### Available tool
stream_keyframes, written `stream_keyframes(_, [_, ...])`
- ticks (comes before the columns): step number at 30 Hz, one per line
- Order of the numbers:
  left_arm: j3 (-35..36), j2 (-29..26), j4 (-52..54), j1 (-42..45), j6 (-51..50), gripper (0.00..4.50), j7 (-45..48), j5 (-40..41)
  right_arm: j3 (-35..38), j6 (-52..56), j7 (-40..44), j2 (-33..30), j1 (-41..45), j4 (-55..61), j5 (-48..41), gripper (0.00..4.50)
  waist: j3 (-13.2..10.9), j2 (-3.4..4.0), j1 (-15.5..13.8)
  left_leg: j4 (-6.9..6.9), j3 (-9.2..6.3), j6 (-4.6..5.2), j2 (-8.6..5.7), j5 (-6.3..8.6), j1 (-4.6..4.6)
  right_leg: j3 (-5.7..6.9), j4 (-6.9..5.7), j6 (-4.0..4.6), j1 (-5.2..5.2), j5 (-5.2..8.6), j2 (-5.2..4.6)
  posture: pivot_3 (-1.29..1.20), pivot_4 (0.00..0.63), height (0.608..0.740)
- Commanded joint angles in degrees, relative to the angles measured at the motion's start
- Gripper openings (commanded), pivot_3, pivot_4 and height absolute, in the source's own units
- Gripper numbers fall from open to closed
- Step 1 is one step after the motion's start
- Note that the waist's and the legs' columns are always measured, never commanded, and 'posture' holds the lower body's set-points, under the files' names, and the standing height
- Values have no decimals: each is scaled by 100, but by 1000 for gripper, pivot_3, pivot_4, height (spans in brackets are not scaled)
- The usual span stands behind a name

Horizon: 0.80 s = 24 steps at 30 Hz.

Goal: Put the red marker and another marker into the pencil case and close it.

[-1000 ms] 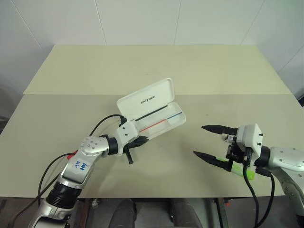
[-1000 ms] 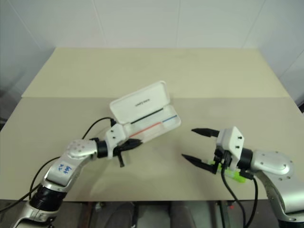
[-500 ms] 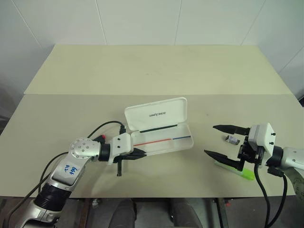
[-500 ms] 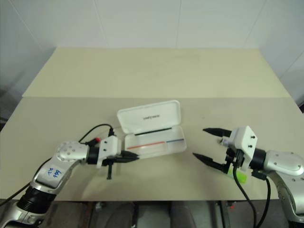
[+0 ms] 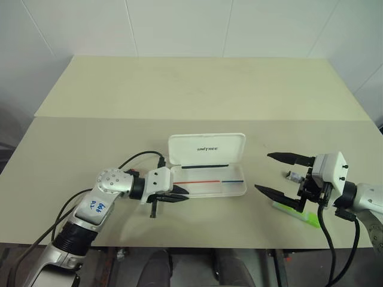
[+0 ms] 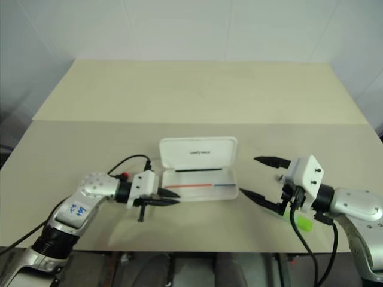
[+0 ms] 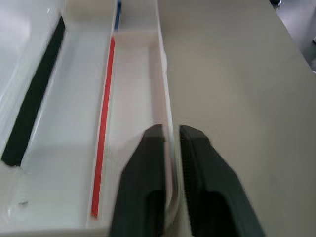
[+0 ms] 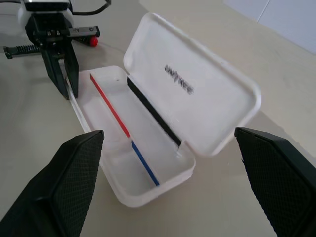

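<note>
white pencil case [image 5: 208,171] lies open mid-table, lid upright at the far side. left gripper [image 5: 181,195] is at its left end, fingers [image 7: 145,187] a narrow slit apart straddling the case's near wall. right gripper [image 5: 281,175] hangs wide open, empty, right of the case with bare table between. lime-green marker [image 5: 297,214] lies under it by the table's near edge.

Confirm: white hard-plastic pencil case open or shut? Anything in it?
Open. White hard-plastic pencil case has its hinged lid raised; the tray shows its red-and-blue line and no markers.
</note>
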<state>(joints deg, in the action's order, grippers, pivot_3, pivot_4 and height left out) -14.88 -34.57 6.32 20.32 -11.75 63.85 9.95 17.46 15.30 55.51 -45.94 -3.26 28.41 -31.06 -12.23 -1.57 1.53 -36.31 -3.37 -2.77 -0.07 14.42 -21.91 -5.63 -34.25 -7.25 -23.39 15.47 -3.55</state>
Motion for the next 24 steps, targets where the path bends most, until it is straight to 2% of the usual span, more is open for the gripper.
stream_keyframes(1, [-38, 52, 239, 61, -118, 1737, -61, 40, 36, 8, -109, 66, 0, 234, -109, 4500, 0, 0, 8, 1, 0, 0, 1, 0, -1, 0, 0, 0, -1, 0, 1, 0, 150, 740])
stream_keyframes(6, [30, 105, 525, 7, -359, 3309, -134, 176, -81, -10, -177, 163, 57, 229, -61, 4500, 0, 0, 16, 6, -1, 0, 3, 0, 1, 0, -1, 1, -3, 0, 4, 0, 150, 740])
stream_keyframes(13, [474, -61, 1257, -258, -825, 3309, -267, 648, -291, -101, -172, 283, 179, 80, -10, 4500, 0, 0, 26, 5, 0, 0, 4, 0, 0, -1, 0, 0, -3, -1, 3, 0, 150, 740])
stream_keyframes(17, [1022, -341, 1768, -611, -1003, 3309, -317, 1020, -473, -140, -138, 388, 325, -38, -3, 4500, 0, 0, 28, 8, 1, 0, 6, 0, 4, 0, -1, 3, -3, 0, 5, 0, 150, 740])
stream_keyframes(19, [1600, -504, 2044, -970, -1114, 3656, -411, 1308, -556, -136, -69, 414, 438, -106, -41, 4500, -1, -2, 42, 8, 4, 0, 7, 0, 4, -2, 0, 3, -4, 1, 3, 0, 150, 740])
stream_keyframes(22, [2165, -675, 2221, -1385, -1128, 4460, -556, 1469, -641, -123, -12, 426, 566, -170, -90, 4500, -1, -2, 28, 11, 5, 0, 10, 0, 5, -1, 0, 6, -6, 2, 3, 0, 150, 740])
stream_keyframes(24, [2803, -665, 2148, -1772, -985, 4460, -753, 1522, -744, -104, 22, 459, 703, -219, -97, 4500, -1, -2, 34, 11, 4, 0, 10, 0, 5, 0, 1, 7, -6, 2, 3, 0, 150, 740])
